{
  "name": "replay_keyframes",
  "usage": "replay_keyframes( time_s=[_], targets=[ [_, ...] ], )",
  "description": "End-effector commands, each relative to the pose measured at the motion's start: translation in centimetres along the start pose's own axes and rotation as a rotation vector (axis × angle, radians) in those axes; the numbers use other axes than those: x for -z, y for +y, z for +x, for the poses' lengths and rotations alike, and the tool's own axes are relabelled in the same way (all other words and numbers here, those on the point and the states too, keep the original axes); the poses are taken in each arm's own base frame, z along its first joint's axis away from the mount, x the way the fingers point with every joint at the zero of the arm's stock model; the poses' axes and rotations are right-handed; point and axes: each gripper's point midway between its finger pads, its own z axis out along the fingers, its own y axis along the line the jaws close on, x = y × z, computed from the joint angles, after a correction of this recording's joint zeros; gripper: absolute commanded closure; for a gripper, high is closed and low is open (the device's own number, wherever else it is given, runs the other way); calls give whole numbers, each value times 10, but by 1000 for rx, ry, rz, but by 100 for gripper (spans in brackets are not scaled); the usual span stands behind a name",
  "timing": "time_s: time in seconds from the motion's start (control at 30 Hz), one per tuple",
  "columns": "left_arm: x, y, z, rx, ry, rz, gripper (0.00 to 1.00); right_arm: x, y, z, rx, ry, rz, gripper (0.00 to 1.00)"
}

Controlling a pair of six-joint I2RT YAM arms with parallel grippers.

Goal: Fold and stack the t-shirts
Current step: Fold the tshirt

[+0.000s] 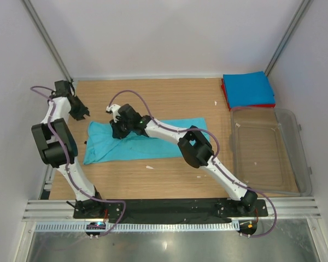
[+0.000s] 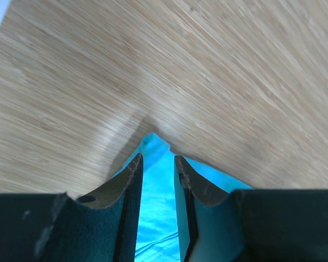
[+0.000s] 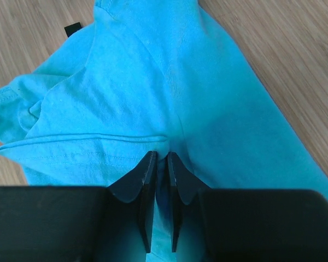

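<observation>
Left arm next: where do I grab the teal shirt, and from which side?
I'd grip the teal t-shirt at its far-left corner, coming down from the left. That corner lies flat and pokes out bare just ahead of the open left gripper; the right gripper pinches the cloth further in.

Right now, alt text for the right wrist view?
The right gripper, jaws nearly together, pinches a ridge of the turquoise t-shirt at bottom centre. The shirt lies rumpled across the wooden table, a hem seam running left from the grip.
</observation>
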Motion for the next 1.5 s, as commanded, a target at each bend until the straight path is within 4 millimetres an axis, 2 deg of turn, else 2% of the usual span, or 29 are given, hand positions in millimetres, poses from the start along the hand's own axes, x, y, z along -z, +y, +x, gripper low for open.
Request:
replay_keyframes(
  time_s=[0.0,0.03,0.17,0.4,0.47,0.57,0.6,0.63,0.77,0.8,0.9,0.97,1.0,1.07,1.1,1.13,1.17,1.27,1.33,1.4,1.43,1.47],
  targets=[
    [7,-6,9,-85,-10,-28,70,20,16,-48,48,-109,12,81],
    [7,-6,11,-96,-12,-40,71,25,19,-55,52,-124,8,81],
    [0,-3,20,-117,-6,-81,74,31,24,-58,62,-138,9,84],
    [-13,9,25,-118,21,-146,79,37,30,-62,69,-155,-11,80],
    [-16,11,25,-120,27,-158,78,35,30,-59,69,-154,-16,85],
    [-24,16,27,-118,45,-182,78,36,30,-54,87,-137,-19,98],
    [-25,17,27,-117,46,-191,79,39,31,-58,95,-148,-16,99],
    [-26,22,26,-113,42,-220,79,39,30,-51,98,-138,-14,99],
    [-32,22,24,-103,40,-227,78,49,36,-47,109,-129,-33,99],
    [-33,23,25,-103,45,-229,78,56,40,-52,116,-136,-40,99],
    [-35,26,26,-110,53,-244,78,62,41,-36,132,-109,-46,97],
    [-36,28,24,-116,51,-256,78,65,43,-33,137,-109,-47,96],
    [-37,29,26,-116,59,-261,78,65,39,-22,131,-89,-38,96],
    [-37,30,25,-115,62,-267,78,73,45,-27,143,-128,-49,96],
    [-36,29,24,-114,57,-266,78,73,45,-12,140,-106,-53,96],
    [-36,29,23,-112,55,-266,78,77,49,-17,149,-124,-63,95],
    [-36,30,23,-116,52,-269,78,78,52,-7,153,-104,-79,95],
    [-36,30,22,-116,53,-271,78,85,57,0,170,-81,-81,93],
    [-36,29,23,-114,57,-265,78,87,51,14,175,-47,-56,91],
    [-35,28,22,-109,55,-262,78,89,46,14,183,-35,-27,84],
    [-36,27,23,-110,58,-259,78,90,43,23,182,5,-17,83],
    [-35,27,22,-110,57,-258,77,91,43,23,182,11,-13,79]
  ],
)
